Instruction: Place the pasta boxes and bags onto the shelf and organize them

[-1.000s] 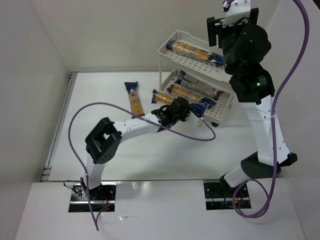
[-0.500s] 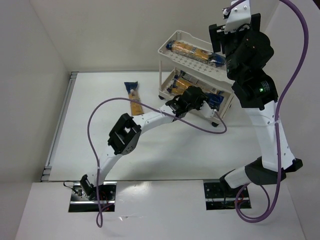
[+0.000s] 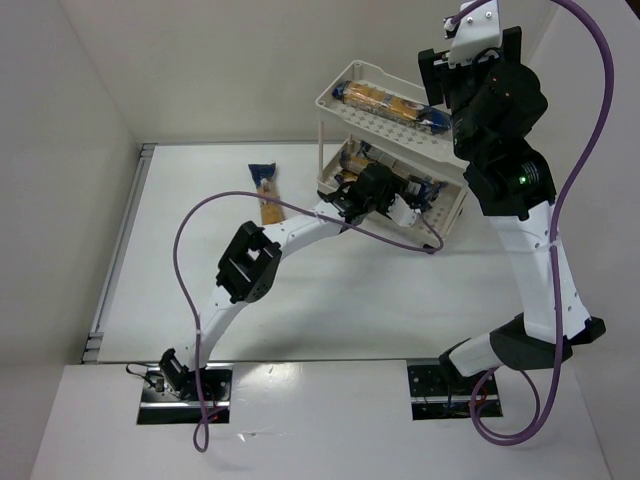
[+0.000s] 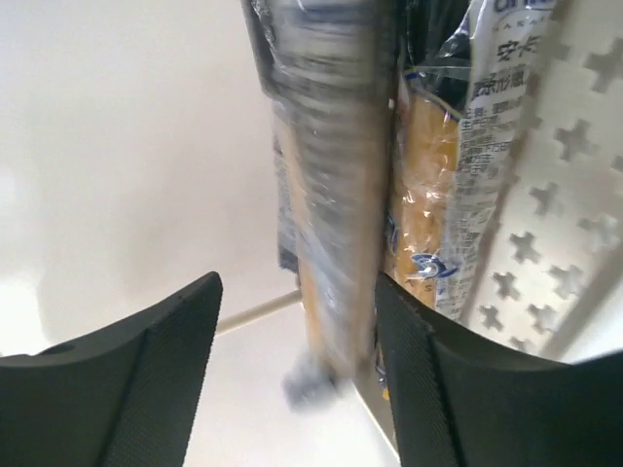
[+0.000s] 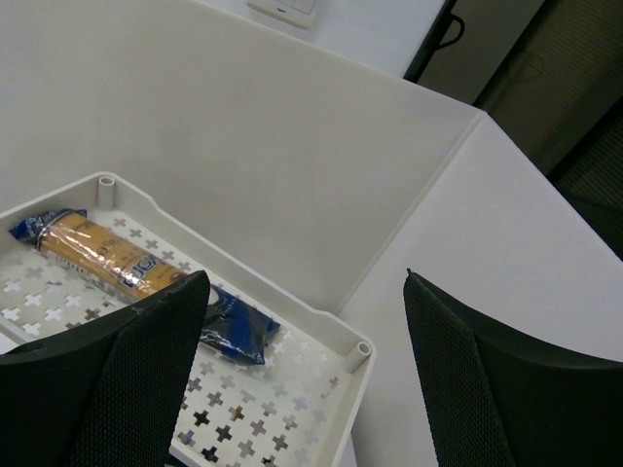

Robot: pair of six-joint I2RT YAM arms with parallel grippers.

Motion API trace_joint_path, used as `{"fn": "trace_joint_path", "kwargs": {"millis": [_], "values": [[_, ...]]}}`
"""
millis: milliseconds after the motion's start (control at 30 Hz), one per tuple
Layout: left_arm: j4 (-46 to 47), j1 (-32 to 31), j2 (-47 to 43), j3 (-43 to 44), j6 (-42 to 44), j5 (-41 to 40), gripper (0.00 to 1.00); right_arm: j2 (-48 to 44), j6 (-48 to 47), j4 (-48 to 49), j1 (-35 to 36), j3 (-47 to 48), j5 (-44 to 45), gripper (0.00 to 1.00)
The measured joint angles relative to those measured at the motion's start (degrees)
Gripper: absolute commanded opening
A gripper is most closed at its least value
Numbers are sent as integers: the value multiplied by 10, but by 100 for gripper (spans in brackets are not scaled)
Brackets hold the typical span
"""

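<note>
Left wrist view: my left pincer (image 4: pixel 295 292) stands spread around a long clear-plastic packet of orange-yellow pasta with dark blue ends (image 4: pixel 331 146). One finger brushes it and there's a gap on the other side, so nothing is pinched. The packet is blurred, lying alongside a second pasta packet (image 4: pixel 428 165) on the lower tray of the cream-white perforated plastic two-tier shelf (image 4: pixel 569 146). Its near end looks to poke out past the rim; whether it's properly seated, I can't tell.

That's the danger: pull back with that finger rubbing the wrapper and I drag it off the tray onto the white counter (image 3: pixel 200 230). Knock a post and the shelf may shift, shuffling the packets inside. My left arm's purple cable (image 3: pixel 178 250) loops close to the shelf's legs too, so it could snag.

Up high, my right pincer (image 5: pixel 304 282) hangs wide apart, holding nothing, above the top tray and its single packet (image 5: pixel 107 255). One more packet (image 3: pixel 268 195) lies out on the counter, well apart from the shelf.
</note>
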Motion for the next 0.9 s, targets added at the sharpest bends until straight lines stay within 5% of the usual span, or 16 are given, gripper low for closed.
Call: {"fn": "trace_joint_path", "kwargs": {"millis": [467, 767, 900], "values": [[50, -2, -145, -115, -82, -17, 87, 7, 6, 0, 0, 0, -1, 87], [-64, -3, -372, -268, -390, -49, 91, 24, 29, 3, 0, 0, -1, 90], [-144, 76, -438, -348, -551, -23, 93, 51, 44, 3, 0, 14, 0, 90]]}}
